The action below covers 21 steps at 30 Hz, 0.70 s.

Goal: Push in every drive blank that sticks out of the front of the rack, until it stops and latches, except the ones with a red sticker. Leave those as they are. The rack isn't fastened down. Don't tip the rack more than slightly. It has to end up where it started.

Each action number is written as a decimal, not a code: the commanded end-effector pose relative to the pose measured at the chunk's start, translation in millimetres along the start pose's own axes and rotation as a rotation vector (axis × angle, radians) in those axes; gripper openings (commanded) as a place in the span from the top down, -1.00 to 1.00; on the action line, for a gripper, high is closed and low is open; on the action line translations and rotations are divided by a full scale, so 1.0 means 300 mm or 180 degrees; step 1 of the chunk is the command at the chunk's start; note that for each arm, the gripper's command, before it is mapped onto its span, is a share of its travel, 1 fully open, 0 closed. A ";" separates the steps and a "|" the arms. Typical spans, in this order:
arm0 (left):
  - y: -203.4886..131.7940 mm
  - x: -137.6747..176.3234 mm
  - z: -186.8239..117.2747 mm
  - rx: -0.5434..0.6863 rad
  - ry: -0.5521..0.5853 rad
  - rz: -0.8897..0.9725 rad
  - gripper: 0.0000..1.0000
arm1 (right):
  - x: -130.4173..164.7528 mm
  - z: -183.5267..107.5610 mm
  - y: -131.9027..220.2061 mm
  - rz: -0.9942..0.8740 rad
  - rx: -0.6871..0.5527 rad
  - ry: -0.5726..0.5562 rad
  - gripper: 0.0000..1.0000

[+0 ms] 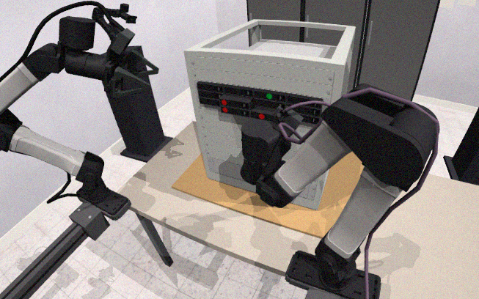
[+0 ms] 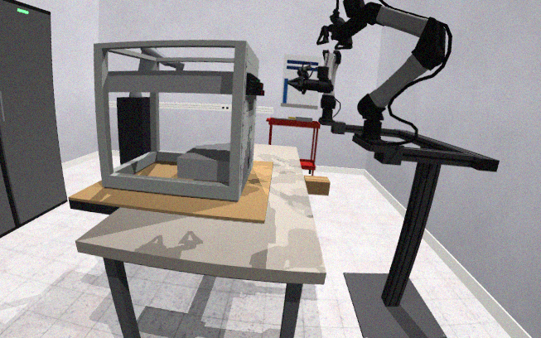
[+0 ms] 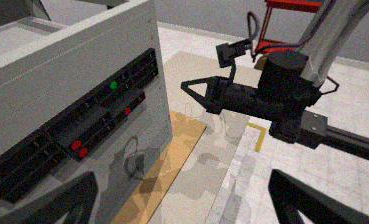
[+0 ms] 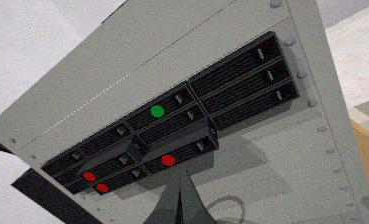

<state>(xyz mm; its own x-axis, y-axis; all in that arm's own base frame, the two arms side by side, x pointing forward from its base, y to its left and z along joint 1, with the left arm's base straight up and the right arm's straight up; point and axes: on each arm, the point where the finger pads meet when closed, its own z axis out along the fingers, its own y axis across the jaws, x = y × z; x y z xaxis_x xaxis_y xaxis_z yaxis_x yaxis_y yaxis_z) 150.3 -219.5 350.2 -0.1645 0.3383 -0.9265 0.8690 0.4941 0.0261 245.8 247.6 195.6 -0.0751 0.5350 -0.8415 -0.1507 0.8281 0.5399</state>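
Right claw [image 2: 290,83] [image 3: 184,86] [image 4: 181,171] is being pointed, closed, toward the rack [image 1: 215,68] [image 2: 237,126] [image 3: 146,130] [image 4: 286,155]. Left claw [image 1: 152,79] [image 2: 330,45] [image 3: 183,174] is being held open, apart from it.

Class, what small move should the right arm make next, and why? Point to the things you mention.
Probably ease the shut right gripper [image 2: 290,83] [image 3: 181,85] [image 4: 180,178] straight back from the rack [image 1: 218,148] [image 2: 239,126] [image 3: 141,125] [image 4: 266,150]: all three drive blanks plainly sticking out carry red stickers, so they should stay.
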 end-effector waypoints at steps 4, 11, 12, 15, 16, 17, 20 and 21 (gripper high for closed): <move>-0.052 -0.100 -0.017 0.0227 -0.0254 0.0147 -1.00 | -0.022 -0.071 -0.020 -0.1218 -0.0228 0.0109 1.00; -0.075 -0.112 -0.019 0.0306 -0.0272 0.0172 -1.00 | -0.050 -0.118 -0.051 -0.1762 -0.0276 0.0155 1.00; -0.077 -0.117 -0.019 0.0314 -0.0286 0.0172 -1.00 | -0.062 -0.121 -0.042 -0.1785 -0.0290 0.0156 1.00; -0.080 -0.111 -0.018 0.0303 -0.0241 0.0162 -1.00 | -0.078 -0.136 -0.044 -0.1864 -0.0322 0.0150 1.00; -0.080 -0.112 -0.018 0.0296 -0.0239 0.0152 -1.00 | -0.082 -0.139 -0.043 -0.1862 -0.0329 0.0145 1.00; -0.082 -0.113 -0.018 0.0299 -0.0238 0.0148 -1.00 | -0.086 -0.140 -0.042 -0.1859 -0.0334 0.0141 1.00; -0.087 -0.116 -0.018 0.0304 -0.0232 0.0144 -1.00 | -0.103 -0.143 -0.033 -0.1719 -0.0354 0.0100 1.00; -0.087 -0.116 -0.018 0.0304 -0.0232 0.0145 -1.00 | -0.103 -0.143 -0.033 -0.1707 -0.0353 0.0100 1.00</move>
<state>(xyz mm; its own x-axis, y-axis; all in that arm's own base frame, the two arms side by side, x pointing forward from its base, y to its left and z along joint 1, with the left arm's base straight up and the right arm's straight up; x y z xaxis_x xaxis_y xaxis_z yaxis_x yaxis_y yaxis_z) 131.3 -239.2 361.6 -0.1174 0.3415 -0.9325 0.9192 0.3929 0.0282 210.3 212.2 217.7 0.0237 0.0693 -0.9973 -0.2578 0.9643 0.0609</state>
